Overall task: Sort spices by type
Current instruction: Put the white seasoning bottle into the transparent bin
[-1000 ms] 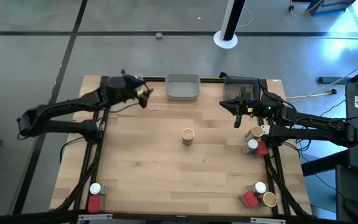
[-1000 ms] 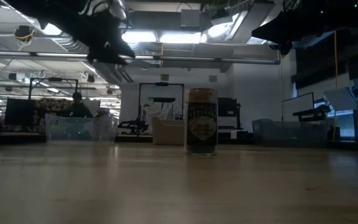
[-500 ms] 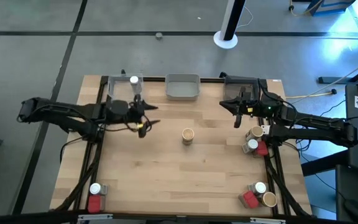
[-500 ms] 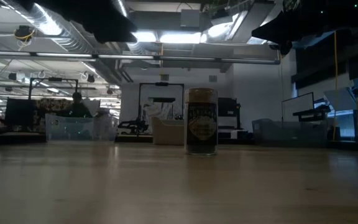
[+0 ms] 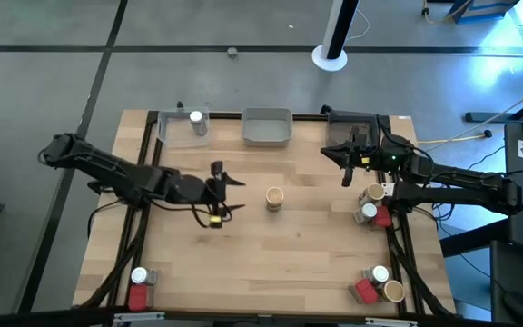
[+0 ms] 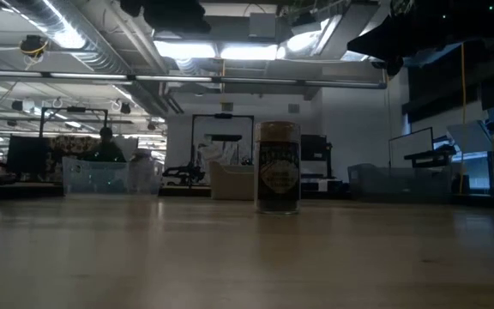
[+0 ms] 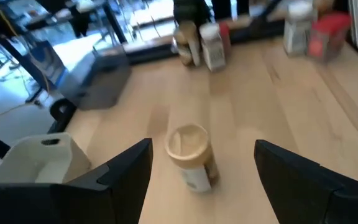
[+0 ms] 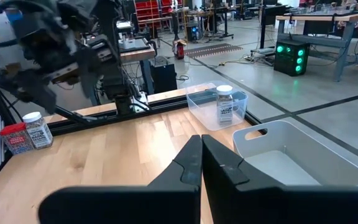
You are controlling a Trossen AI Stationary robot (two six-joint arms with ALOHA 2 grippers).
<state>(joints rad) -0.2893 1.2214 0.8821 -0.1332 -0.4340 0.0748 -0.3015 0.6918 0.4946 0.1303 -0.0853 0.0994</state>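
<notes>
Left gripper hangs over the tabletop with jaws spread wide and nothing between them, facing the tan-brown jar standing upright just beyond at its three o'clock. Right gripper waits at the tabletop's two o'clock, fingers pressed together, holding nothing. One white-capped jar stands in the clear tray at eleven o'clock. Other spices are clustered at three, five and seven o'clock.

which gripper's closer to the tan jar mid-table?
Left. The left gripper, open, sits just to the left of the tan jar in the high view; the right gripper, shut, waits farther off toward the right tray.
</notes>
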